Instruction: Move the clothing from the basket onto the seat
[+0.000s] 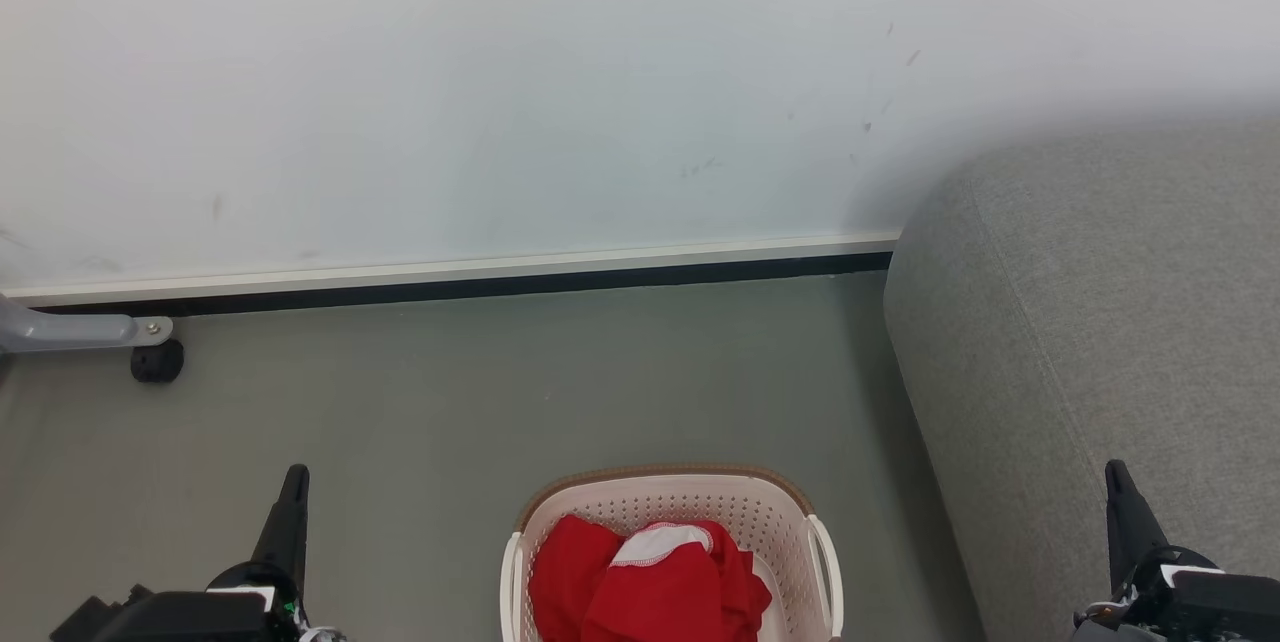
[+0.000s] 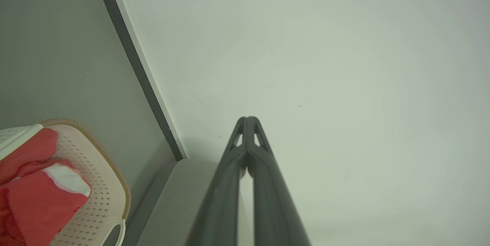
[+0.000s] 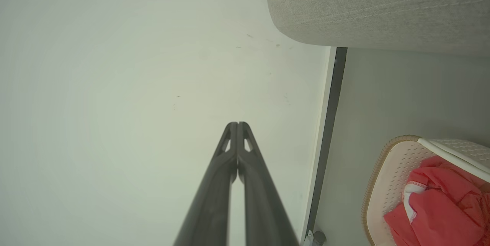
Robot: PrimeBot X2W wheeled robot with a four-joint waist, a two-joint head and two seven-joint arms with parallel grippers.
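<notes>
Left fingers [image 2: 268,200] and right fingers [image 3: 212,200] pressed together (empty); clothing [image 1: 650,592] in basket [image 1: 700,507] near seat [image 1: 1100,322]; castor [image 1: 157,362] far left.

basket [image 1: 690,504] near part cut by bottom edge | clothing [image 1: 650,592] lower part cut off | seat [image 1: 1100,342] runs off right

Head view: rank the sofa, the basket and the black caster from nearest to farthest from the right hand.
1. Sofa: on the right, directly around the right hand in this view.
2. Basket: bottom centre, off to the hand's left.
3. Caster: far left, well past the basket.
</notes>
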